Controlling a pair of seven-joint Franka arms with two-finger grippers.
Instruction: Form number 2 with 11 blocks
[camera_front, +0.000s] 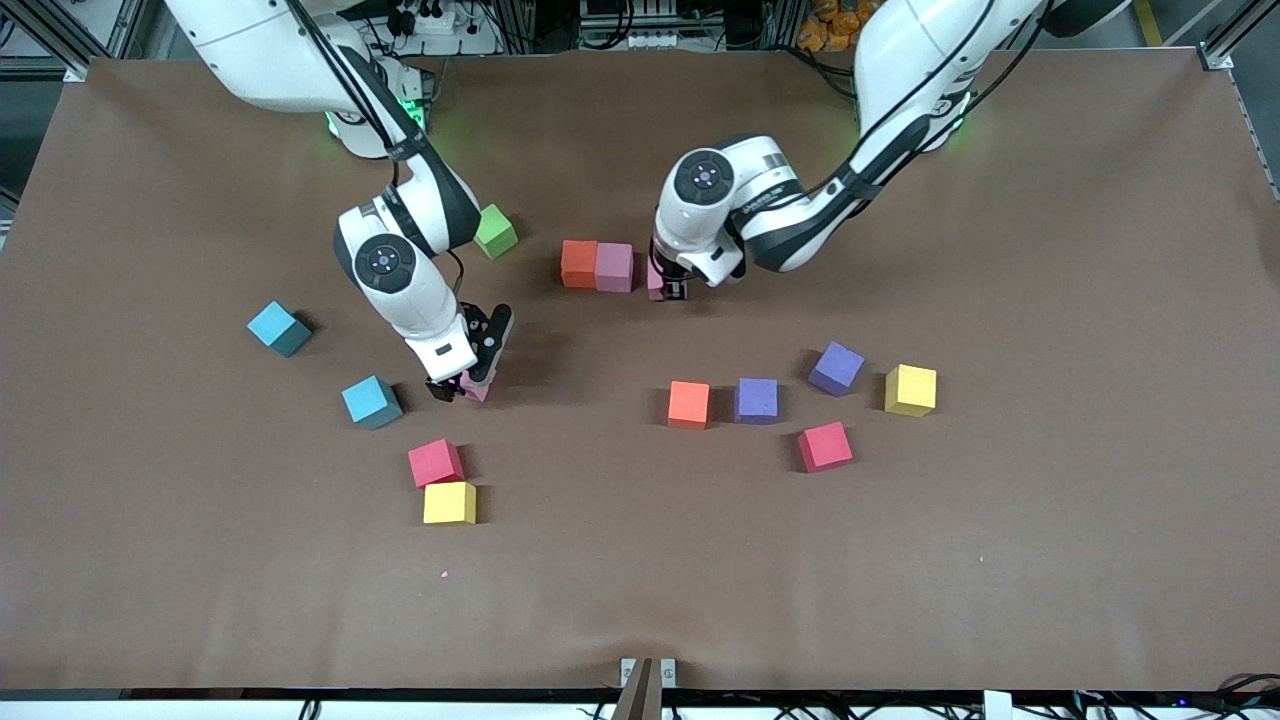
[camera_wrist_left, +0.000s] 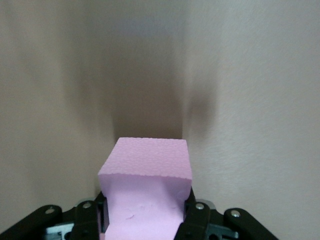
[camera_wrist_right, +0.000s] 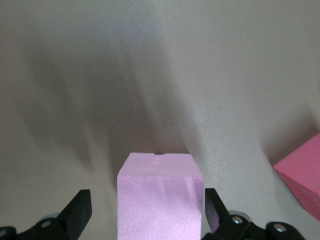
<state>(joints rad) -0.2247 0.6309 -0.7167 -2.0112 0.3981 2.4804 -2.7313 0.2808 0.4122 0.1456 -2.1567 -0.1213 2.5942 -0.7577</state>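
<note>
An orange block (camera_front: 579, 263) and a pink block (camera_front: 614, 267) sit side by side in a row at mid-table. Just beside that row, my left gripper (camera_front: 668, 288) (camera_wrist_left: 145, 210) is shut on another pink block (camera_front: 655, 283) (camera_wrist_left: 150, 165), whose foam is squeezed in between the fingers. My right gripper (camera_front: 465, 385) (camera_wrist_right: 147, 205) stands open, low over the table, around a third pink block (camera_front: 477, 388) (camera_wrist_right: 160, 195), with a gap on each side. Loose blocks lie around: red (camera_front: 436, 462), yellow (camera_front: 450, 502), orange (camera_front: 689, 404), purple (camera_front: 756, 400), red (camera_front: 825, 446), yellow (camera_front: 911, 389).
A green cube (camera_front: 495, 231) lies close to the right arm's forearm. Two blue cubes (camera_front: 372, 401) (camera_front: 279, 328) sit toward the right arm's end. Another purple cube (camera_front: 836, 368) is beside the yellow one. A red cube (camera_wrist_right: 300, 175) shows at the edge of the right wrist view.
</note>
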